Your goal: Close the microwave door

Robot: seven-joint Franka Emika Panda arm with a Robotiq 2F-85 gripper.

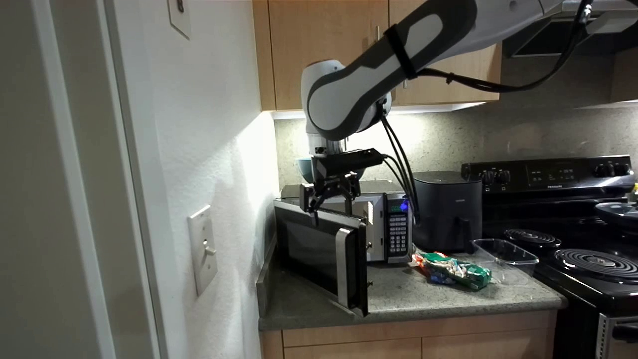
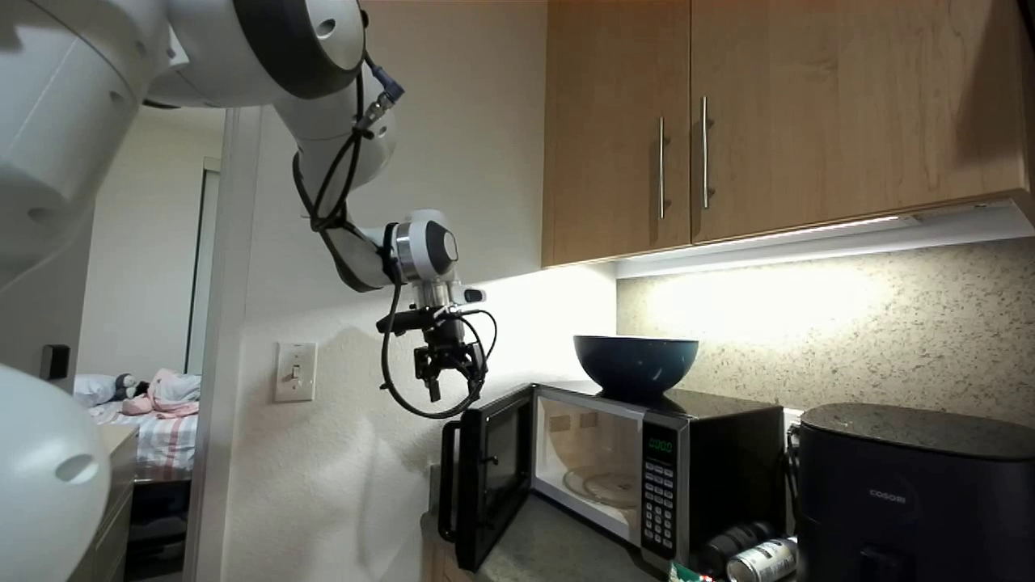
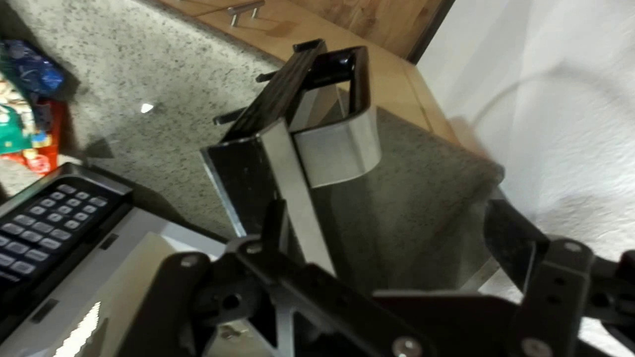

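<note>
Ample room parts the gripper's (image 1: 332, 216) fingers (image 3: 511, 238) near the microwave door's (image 1: 316, 254) top edge.

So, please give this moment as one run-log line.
microwave door: standing open | gripper: open, near top of door | contact: unclear | closing: not yet done

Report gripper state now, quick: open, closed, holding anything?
Gripper: open, holding nothing; door not clamped.

Claw (image 3: 387, 218) downward, fingers (image 3: 513, 243) wide apart
</note>
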